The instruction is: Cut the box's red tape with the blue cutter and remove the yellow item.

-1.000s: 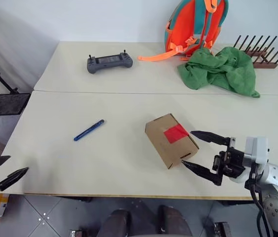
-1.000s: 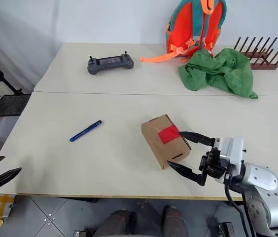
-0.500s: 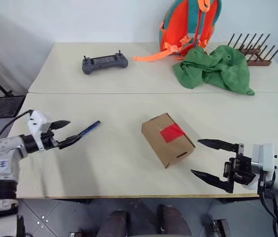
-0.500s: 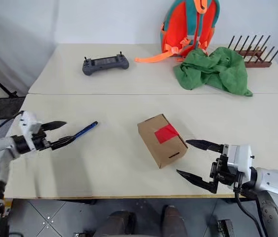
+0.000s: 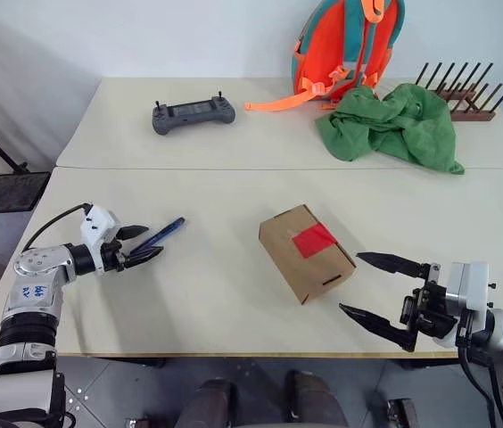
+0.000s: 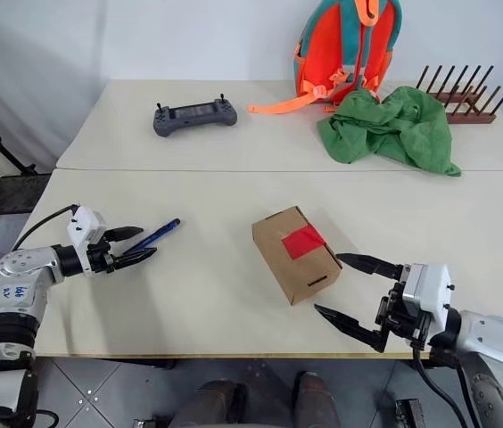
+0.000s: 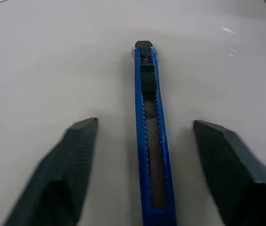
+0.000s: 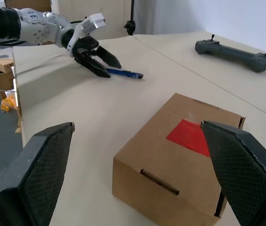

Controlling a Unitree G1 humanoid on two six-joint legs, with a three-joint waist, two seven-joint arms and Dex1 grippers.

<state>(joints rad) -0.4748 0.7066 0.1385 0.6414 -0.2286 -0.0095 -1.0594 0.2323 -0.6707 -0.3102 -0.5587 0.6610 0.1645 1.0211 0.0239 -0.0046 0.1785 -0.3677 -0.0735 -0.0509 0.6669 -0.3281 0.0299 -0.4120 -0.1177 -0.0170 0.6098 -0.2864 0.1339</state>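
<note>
The blue cutter (image 5: 166,234) lies on the near table, left of the box (image 5: 305,254). My left gripper (image 5: 142,243) is open, its fingers (image 7: 76,155) on either side of the cutter's near end with a gap on each side. The brown box is closed, and the red tape (image 5: 316,241) runs across its top seam. My right gripper (image 5: 350,283) stands wide open just right of the box, pointing at it without touching. The yellow item is hidden.
On the far table are a grey controller (image 5: 193,113), an orange backpack (image 5: 345,45), a green cloth (image 5: 390,125) and a wooden rack (image 5: 465,89). The table's front edge (image 5: 234,354) runs just below my right gripper.
My left arm swung in from the lower left to the cutter, and its fingers have narrowed around it. The right arm has stayed about where it was.
</note>
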